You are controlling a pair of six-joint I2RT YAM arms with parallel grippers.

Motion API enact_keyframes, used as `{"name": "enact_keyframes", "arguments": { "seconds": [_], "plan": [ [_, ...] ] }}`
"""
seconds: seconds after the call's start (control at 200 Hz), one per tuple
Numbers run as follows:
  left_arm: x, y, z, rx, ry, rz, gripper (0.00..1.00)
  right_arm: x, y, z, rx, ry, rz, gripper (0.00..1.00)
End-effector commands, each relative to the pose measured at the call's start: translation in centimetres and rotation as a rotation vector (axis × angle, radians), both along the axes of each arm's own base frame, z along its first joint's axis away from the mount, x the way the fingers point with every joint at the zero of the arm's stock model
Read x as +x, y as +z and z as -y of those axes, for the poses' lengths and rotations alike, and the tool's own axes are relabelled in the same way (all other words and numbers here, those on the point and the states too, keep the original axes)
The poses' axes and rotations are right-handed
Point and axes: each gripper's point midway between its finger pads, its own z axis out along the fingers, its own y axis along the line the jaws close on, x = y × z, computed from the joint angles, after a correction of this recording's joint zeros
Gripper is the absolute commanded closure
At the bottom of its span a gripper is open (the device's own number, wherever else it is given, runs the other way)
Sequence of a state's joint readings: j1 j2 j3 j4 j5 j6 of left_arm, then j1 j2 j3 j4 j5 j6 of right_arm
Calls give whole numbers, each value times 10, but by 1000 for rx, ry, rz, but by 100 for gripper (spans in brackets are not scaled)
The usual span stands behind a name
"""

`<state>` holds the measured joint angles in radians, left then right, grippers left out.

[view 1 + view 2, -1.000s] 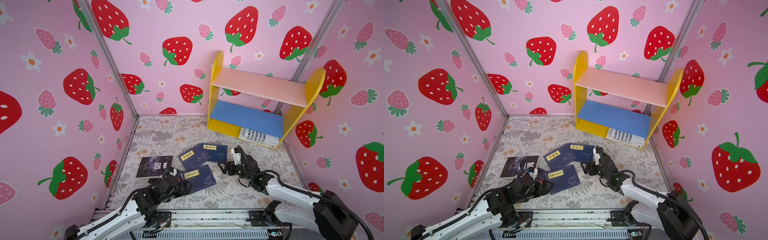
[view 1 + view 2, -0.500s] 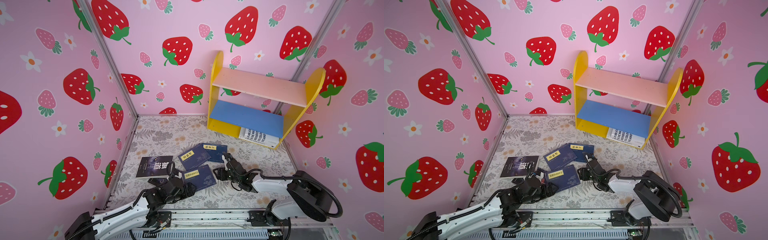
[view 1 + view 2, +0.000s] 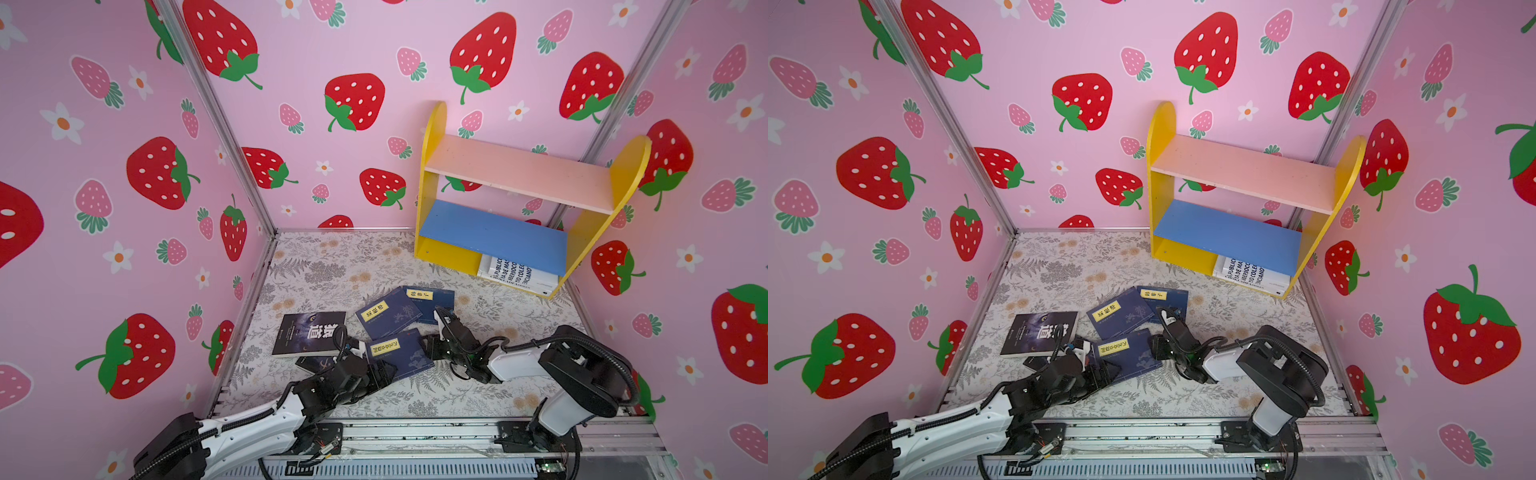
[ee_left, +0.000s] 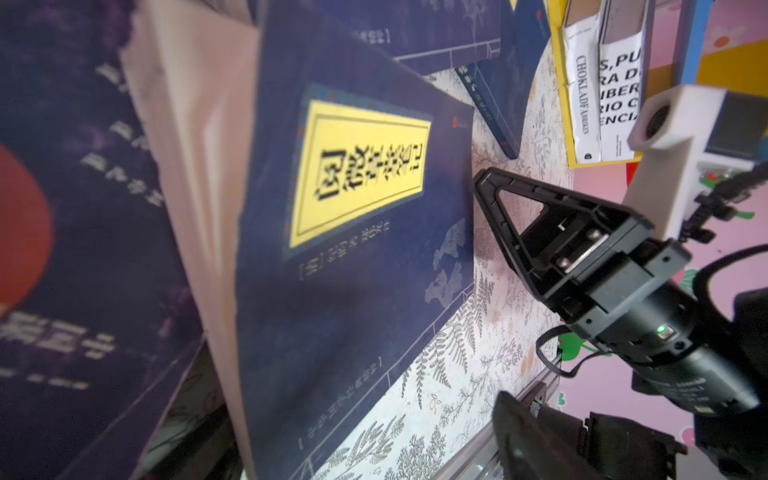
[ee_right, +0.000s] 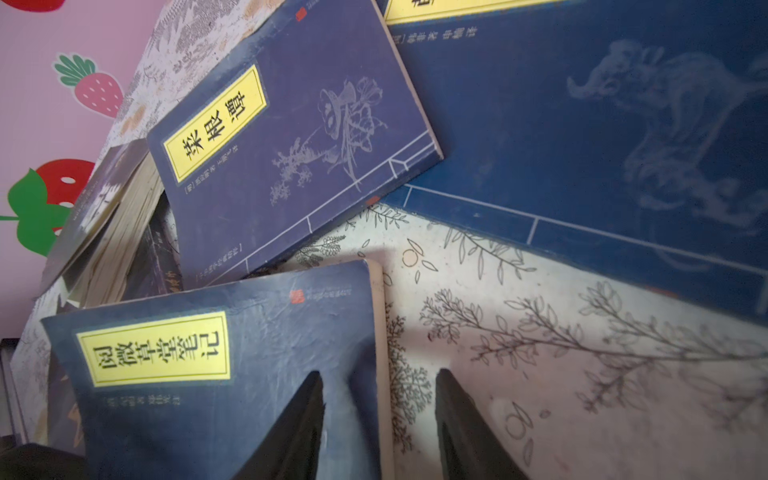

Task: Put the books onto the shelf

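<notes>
1. The shelf (image 3: 430,166) has bare pink and blue boards. Two white books (image 3: 515,272) lie flat in the bay under the blue board.
2. A dark book (image 3: 309,334) lies on the mat well apart from the shelf. It partly covers a second dark book (image 3: 313,363).
3. Two navy books (image 3: 386,318) overlap on the mat in front of the shelf. The third navy book (image 3: 399,351) lies farther from the shelf, and I judge you are picking it up now.
4. Your right gripper (image 5: 379,374) sits astride that book's page edge. Its jaws are partly apart, with one finger over the cover and the other over the mat, and no clamp shows yet. Next you need to close firmly on the edge, lift, and carry the book to the shelf.
5. Your left gripper (image 3: 376,370) is at that book's corner farthest from the shelf. It stands wide open, and holds nothing. Keep it steadying the book until the right has a grip.
</notes>
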<state>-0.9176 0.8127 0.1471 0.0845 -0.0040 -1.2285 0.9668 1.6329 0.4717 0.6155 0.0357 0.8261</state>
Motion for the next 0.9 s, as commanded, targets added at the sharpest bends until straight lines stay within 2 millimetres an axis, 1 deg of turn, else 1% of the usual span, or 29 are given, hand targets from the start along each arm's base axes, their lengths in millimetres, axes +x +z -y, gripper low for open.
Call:
{"name": "enact_keyframes", "arguments": {
  "seconds": [0.0, 0.095, 0.135, 0.195, 0.315, 0.365, 0.475, 0.63, 0.7, 0.785, 0.83, 0.845, 0.895],
  "plan": [
    [17, 21, -5, -7, 46, 100, 14, -25, -44, 19, -107, 9, -140, 54],
    [29, 50, -1, -65, 59, 183, 19, -26, -44, 16, -90, 14, -147, 55],
    [32, 59, 1, -86, 61, 200, 22, -26, -44, 15, -86, 16, -149, 54],
    [33, 66, 4, -115, 54, 211, 25, -26, -42, 13, -78, 23, -148, 54],
    [33, 67, 14, -160, 31, 191, 36, -25, -37, 10, -63, 28, -137, 54],
    [34, 67, 18, -176, 24, 180, 42, -24, -35, 10, -60, 27, -133, 54],
    [35, 71, 27, -202, 7, 167, 49, -24, -35, 8, -48, 30, -134, 54],
    [38, 74, 30, -188, 6, 159, 58, -25, -37, 8, -49, 32, -135, 54],
    [38, 73, 30, -177, 11, 147, 64, -24, -36, 9, -44, 25, -130, 54],
    [38, 71, 29, -163, 13, 134, 70, -22, -29, 10, -28, 17, -116, 49],
    [39, 70, 29, -156, 12, 127, 72, -20, -23, 10, -26, 12, -96, 49],
    [39, 70, 29, -153, 12, 124, 73, -18, -19, 10, -25, 11, -86, 45],
    [40, 73, 29, -149, 15, 120, 76, -14, -6, 11, -21, 8, -49, 40]
  ]
}}
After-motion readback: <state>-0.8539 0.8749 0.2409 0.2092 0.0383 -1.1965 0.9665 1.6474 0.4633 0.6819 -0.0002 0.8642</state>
